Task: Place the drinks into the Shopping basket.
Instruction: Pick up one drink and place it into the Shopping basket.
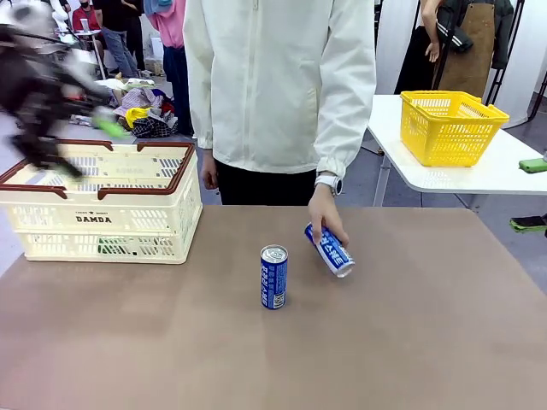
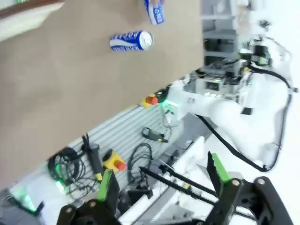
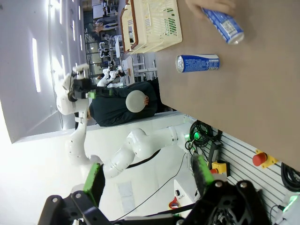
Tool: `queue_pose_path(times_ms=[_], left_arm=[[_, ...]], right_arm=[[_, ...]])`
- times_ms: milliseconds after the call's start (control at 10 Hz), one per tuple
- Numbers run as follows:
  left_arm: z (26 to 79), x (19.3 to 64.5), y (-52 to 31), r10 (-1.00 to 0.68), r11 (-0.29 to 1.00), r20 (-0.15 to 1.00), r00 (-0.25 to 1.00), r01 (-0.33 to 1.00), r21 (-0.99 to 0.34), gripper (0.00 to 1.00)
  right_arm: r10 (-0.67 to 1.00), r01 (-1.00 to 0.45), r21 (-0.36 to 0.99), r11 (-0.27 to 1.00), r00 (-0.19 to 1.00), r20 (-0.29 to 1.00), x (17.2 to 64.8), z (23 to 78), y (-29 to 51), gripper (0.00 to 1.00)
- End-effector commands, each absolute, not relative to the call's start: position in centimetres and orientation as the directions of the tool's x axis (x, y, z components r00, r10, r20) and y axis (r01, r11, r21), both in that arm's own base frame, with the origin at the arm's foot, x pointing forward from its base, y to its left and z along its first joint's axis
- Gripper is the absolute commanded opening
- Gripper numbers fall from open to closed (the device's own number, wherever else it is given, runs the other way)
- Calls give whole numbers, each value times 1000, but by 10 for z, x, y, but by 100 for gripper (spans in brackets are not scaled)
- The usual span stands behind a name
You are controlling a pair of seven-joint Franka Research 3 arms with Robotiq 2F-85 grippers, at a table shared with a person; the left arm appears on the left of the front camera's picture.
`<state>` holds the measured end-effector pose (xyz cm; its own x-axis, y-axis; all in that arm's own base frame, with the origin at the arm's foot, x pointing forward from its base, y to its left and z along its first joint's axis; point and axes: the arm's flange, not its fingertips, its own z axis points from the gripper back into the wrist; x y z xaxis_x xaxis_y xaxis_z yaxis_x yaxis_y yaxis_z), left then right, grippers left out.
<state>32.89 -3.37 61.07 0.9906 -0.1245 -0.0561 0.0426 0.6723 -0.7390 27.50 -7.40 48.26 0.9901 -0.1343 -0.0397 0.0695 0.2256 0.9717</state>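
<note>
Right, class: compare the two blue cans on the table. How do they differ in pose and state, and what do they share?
The standing can is upright on the table; the held can leans at a slant. The standing can is untouched; the person's hand grips the held can. The standing can sits nearer the robot than the held can. Both are slim and blue with white lettering.

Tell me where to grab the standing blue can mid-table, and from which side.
Grip the standing blue can around its mid-body, jaws on opposite sides of the round wall. It stands upright with bare table around it, so coming from the robot's edge probably suits best, away from the person's hand holding a tilted can to its right.
</note>
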Motion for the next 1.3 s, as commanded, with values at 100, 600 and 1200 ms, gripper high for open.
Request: queue_pose_path(times_ms=[100,600,1200], left_arm=[[581,292,42,-48,539,-23,999,6,-842,100],[573,283,51,-79,485,8,997,45,-873,100],[583,353,-154,-98,805,-143,985,-6,-594,100]], right_arm=[[-130,70,973,219,991,-42,275,487,-74,100],[-130,70,973,219,991,-42,275,487,-74,100],[-130,70,973,219,991,-42,275,487,-74,100]])
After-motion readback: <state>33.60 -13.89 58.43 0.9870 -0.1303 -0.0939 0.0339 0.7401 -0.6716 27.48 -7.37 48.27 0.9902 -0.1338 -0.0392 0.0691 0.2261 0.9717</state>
